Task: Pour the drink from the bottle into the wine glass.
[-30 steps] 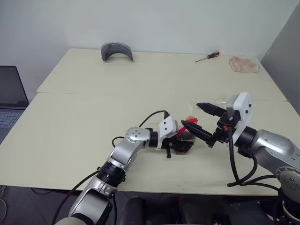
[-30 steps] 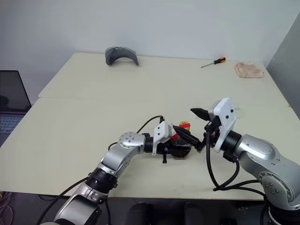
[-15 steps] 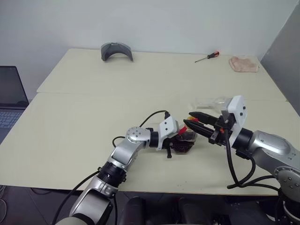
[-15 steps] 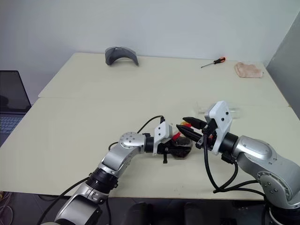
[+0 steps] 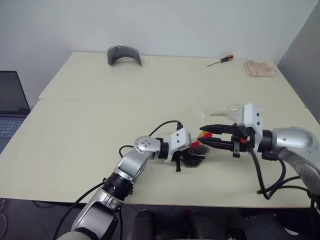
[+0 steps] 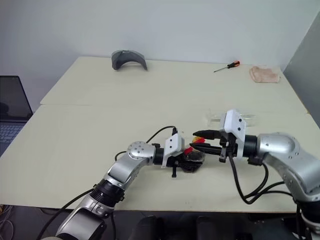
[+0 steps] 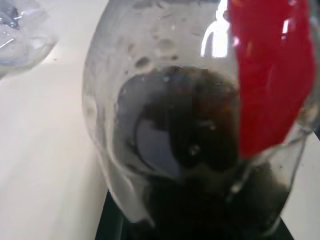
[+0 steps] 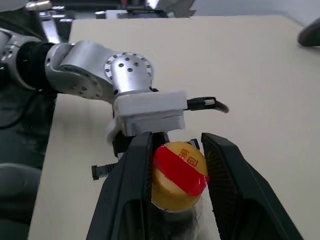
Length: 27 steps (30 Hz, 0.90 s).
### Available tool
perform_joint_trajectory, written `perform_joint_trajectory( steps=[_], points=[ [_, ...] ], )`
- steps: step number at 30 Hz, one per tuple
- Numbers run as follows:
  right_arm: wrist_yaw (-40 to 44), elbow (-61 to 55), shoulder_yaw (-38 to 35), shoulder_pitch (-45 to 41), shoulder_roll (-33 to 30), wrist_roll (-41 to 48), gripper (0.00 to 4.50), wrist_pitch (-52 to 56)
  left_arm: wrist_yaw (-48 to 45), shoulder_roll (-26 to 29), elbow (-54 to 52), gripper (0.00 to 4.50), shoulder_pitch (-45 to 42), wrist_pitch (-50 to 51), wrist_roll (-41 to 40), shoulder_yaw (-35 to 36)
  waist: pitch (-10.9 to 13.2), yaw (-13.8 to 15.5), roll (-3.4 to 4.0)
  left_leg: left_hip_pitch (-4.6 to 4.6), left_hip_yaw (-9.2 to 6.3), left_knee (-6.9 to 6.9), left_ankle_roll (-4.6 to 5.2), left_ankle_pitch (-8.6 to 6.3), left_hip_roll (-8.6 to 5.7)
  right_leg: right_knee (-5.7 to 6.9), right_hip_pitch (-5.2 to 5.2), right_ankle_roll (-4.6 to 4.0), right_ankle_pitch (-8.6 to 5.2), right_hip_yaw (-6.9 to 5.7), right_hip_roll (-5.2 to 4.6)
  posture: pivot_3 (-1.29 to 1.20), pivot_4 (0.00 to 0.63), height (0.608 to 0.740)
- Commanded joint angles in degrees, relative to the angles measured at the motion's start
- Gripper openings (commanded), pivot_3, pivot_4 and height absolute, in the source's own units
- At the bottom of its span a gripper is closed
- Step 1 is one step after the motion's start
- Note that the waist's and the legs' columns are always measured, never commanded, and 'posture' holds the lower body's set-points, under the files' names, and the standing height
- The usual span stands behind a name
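Bottle (image 8: pixel 178 175) cap now between narrowed right fingers (image 8: pixel 227 175), formerly wide.

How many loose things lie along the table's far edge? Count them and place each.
3: a grey curved object far left, a red-handled screwdriver toward the right, a beige cloth just right of it, near the corner. That edge is in full sight.

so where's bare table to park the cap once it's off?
Free: the wide stretch left of the left gripper, toward the laptop, and the far half between the grey piece and screwdriver. Crowded: around the bottle, with the right gripper and glass close by.
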Motion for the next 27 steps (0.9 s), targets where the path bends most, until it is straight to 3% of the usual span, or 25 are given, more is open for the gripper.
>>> perform_joint_trajectory(
  steps=[1,5,12,17,22,27],
  points=[
    [4.21,8.14,1.08,-2.75,-1.92,-5.8,1.19,-1.49,-2.09,-0.34,-6.61,0.87,-0.85,-3.43,-1.89,0.28,0.0,0.03,0.0,0.0,-0.01,-0.01,0.0,0.0,0.0,0.0,0.0,0.0,0.0,-0.01,0.0,0.0,0.15,0.74],
    [3.54,5.42,-2.26,-2.9,-1.39,0.08,1.19,3.57,0.5,-1.17,-5.92,0.87,-0.4,-3.35,-1.45,1.06,0.0,0.14,0.0,-0.03,-0.01,0.0,0.0,0.0,0.01,0.0,0.0,-0.01,0.0,-0.01,-0.02,0.0,0.15,0.74],
    [-15.1,-10.23,-14.61,3.85,3.96,10.69,3.54,13.51,8.71,-5.52,-1.41,0.86,-1.62,-4.18,-0.25,4.17,0.01,0.33,0.0,-0.11,-0.03,0.04,-0.01,0.0,-0.02,0.02,0.0,-0.01,0.01,-0.04,-0.13,0.0,0.15,0.74],
    [-32.67,-22.27,-19.71,9.99,9.46,14.51,3.58,17.93,12.6,-7.13,1.86,0.84,-2.87,-5.74,1.04,5.63,0.0,0.21,0.0,-0.07,-0.05,0.02,-0.02,0.01,-0.01,0.05,0.0,0.01,0.0,-0.06,-0.1,0.0,0.15,0.74],
    [-47.17,-31.1,-12.95,17.62,18.01,7.35,3.58,17.44,13.38,-7.88,3.26,0.84,-2.97,-5.79,0.69,5.93,0.0,0.12,0.02,-0.09,-0.01,-0.01,-0.03,0.01,-0.02,0.04,-0.05,0.12,-0.06,-0.02,-0.09,0.0,0.15,0.74],
    [-54.88,-29.47,-6.84,17.9,25.04,-3.61,3.58,13.32,12.16,-7.9,3.66,0.84,-2.87,-6.24,0.83,5.03,-0.01,0.12,0.02,-0.08,0.04,0.02,-0.05,0.04,-0.03,0.07,-0.08,0.31,-0.14,0.02,-0.09,0.0,0.15,0.74]
  ],
)
